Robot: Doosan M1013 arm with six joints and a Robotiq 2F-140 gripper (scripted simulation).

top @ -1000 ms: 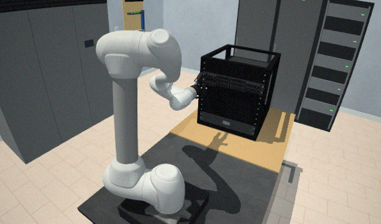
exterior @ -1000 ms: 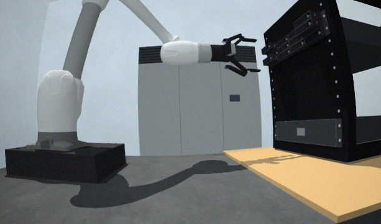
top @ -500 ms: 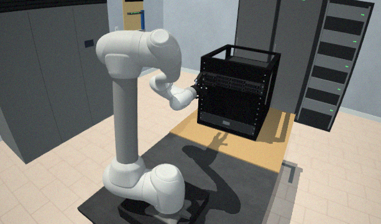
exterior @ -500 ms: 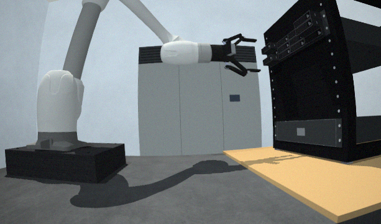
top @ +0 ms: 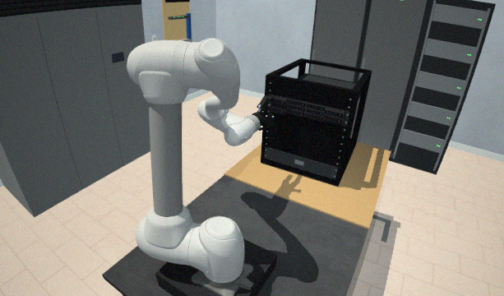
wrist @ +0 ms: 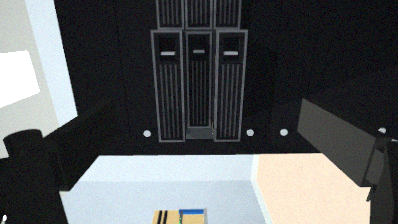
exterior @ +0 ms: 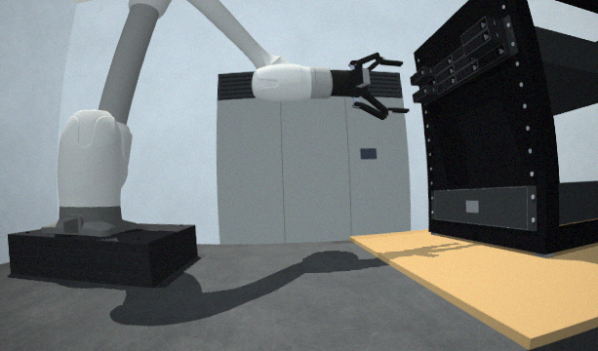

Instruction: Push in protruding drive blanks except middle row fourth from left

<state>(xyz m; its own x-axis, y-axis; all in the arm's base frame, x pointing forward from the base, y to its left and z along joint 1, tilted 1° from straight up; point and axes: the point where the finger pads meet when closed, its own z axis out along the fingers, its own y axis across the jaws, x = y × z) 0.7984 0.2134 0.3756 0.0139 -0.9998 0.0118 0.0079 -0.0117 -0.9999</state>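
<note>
The black rack (top: 317, 140) (exterior: 479, 146) stands on a tan board (top: 338, 197) (exterior: 474, 288). Its band of drive blanks (top: 307, 108) (exterior: 466, 54) runs across the upper front. In the wrist view the rows run as upright columns. At the rack's left end the two outer blanks (wrist: 169, 90) (wrist: 230, 90) stand proud. The middle one (wrist: 199, 90) sits deeper. Two blanks (exterior: 421, 75) (exterior: 423, 92) jut out at that end in the exterior view. My gripper (top: 261, 117) (exterior: 404, 88) (wrist: 208, 115) is open and empty. It is level with the blanks, a short way in front of them and not touching.
Grey cabinets (top: 50, 103) (exterior: 303, 171) stand to the left and behind the arm. A tall server rack (top: 445, 82) stands at the back right. The arm's base (top: 202, 247) (exterior: 99, 253) sits on a dark mat (top: 317, 247).
</note>
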